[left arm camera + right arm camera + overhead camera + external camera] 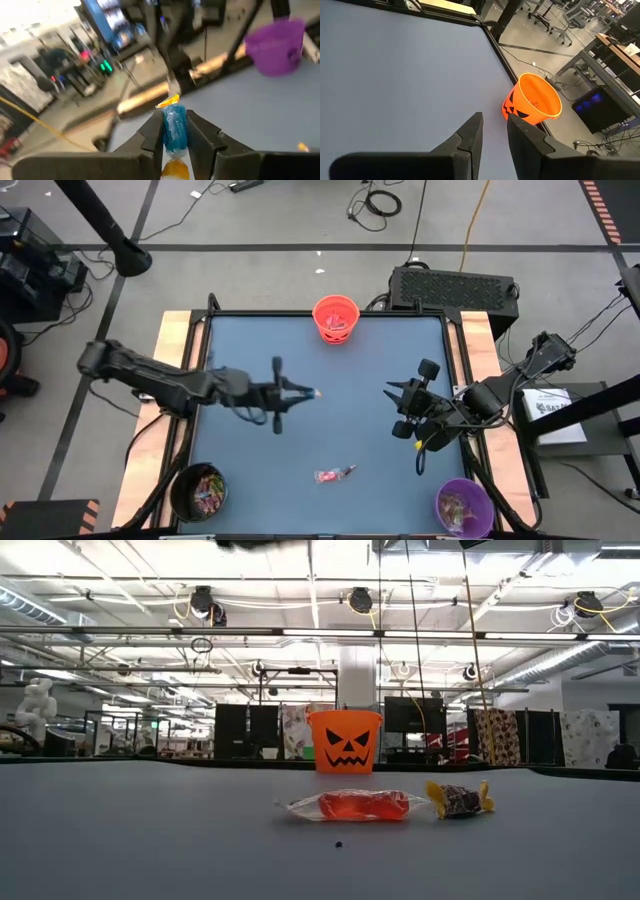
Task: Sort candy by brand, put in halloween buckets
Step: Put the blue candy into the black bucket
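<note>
While the left tool [175, 131] pinched a blue-wrapped candy [174, 128] mid-frame over the grey counter [330, 420], the right tool [494, 131] sat nearly closed and empty, right of centre, with the orange plastic jack-o'-lantern bucket [336, 318] top centre.

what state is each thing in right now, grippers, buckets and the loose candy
left gripper: shut on blue candy, above mid table
right gripper: nearly shut, holding nothing, over the table's right side
orange bucket: upright, at the far edge
black bucket: upright, candy inside
purple bucket: upright, candy inside
red candy: lying flat on the table
dark candy with yellow ends: lying beside the red one
</note>
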Robot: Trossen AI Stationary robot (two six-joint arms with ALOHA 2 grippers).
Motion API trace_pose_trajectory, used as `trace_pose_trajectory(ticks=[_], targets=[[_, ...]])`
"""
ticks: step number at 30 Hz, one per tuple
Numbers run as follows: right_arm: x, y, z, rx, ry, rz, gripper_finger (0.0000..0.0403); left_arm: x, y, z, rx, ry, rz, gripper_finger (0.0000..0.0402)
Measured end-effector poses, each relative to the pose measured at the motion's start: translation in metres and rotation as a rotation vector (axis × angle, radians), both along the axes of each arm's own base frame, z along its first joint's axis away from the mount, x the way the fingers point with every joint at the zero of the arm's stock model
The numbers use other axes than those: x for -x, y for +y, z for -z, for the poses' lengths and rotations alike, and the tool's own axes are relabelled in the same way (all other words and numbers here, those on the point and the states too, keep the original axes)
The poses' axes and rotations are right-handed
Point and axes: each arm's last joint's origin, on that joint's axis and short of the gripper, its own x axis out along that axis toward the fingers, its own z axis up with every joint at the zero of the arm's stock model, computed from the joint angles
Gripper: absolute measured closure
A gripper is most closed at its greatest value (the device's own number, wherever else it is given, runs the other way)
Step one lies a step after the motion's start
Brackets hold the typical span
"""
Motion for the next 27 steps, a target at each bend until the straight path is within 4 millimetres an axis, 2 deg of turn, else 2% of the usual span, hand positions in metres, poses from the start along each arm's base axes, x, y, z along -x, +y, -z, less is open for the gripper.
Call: trace_pose_trajectory(ticks=[4,8,13,21,27], targets=[[0.000,0.000,0.000,0.000,0.000,0.000,0.0321,0.024,0.004,-0.028,-0.028,-0.078,-0.012,0.0333],[0.000,0.000,0.000,-0.001,-0.001,0.000,0.0321,0.040,0.004,-0.036,-0.050,-0.075,-0.060,0.0333],[-0.001,0.001,0.000,-0.002,-0.002,0.000,0.0321,0.053,0.009,-0.037,-0.130,-0.016,-0.274,0.0332],[-0.001,0.000,0.000,0.003,-0.005,0.004,0.0321,0.060,0.001,-0.033,-0.180,0.037,-0.376,0.0332],[-0.001,0.000,0.000,0.003,-0.005,0.004,0.0321,0.065,0.001,-0.033,-0.202,0.043,-0.590,0.0331]])
